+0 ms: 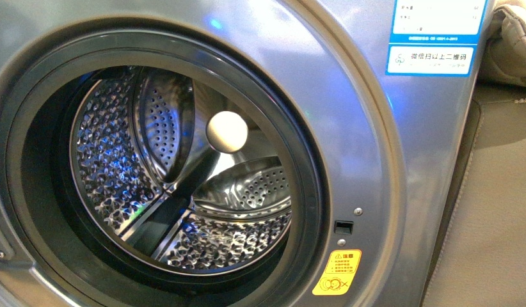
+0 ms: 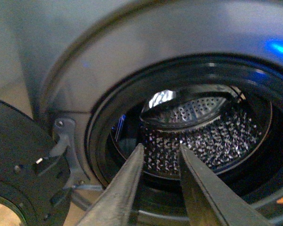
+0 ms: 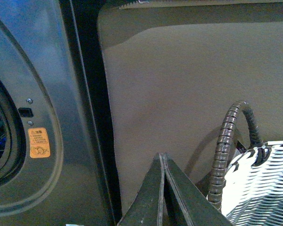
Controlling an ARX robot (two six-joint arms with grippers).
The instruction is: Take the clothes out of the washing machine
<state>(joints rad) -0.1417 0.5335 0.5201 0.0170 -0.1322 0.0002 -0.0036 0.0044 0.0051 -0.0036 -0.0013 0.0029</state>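
Open washing machine (image 1: pixel 375 166), bare steel drum (image 1: pixel 183 173)

Grey washing machine (image 1: pixel 375 160), porthole open, perforated steel drum (image 1: pixel 183 185)

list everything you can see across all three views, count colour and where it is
grey metallic front-loading washing machine: 1, grey, fills the front view, porthole open
perforated steel drum: 1, silver, inside the porthole; no garment visible in it
round dark door: 1, black, swung open beside the porthole in the left wrist view
yellow warning sticker: 1, yellow, below the latch slot
blue-bordered white labels: 2, top corner of the washer front
beige upholstered surface: 1, beside the washer
white woven basket: 1, white with a ribbed dark handle, near the right gripper
left gripper: 1, dark, open, pointing at the drum
right gripper: 1, dark, shut, empty
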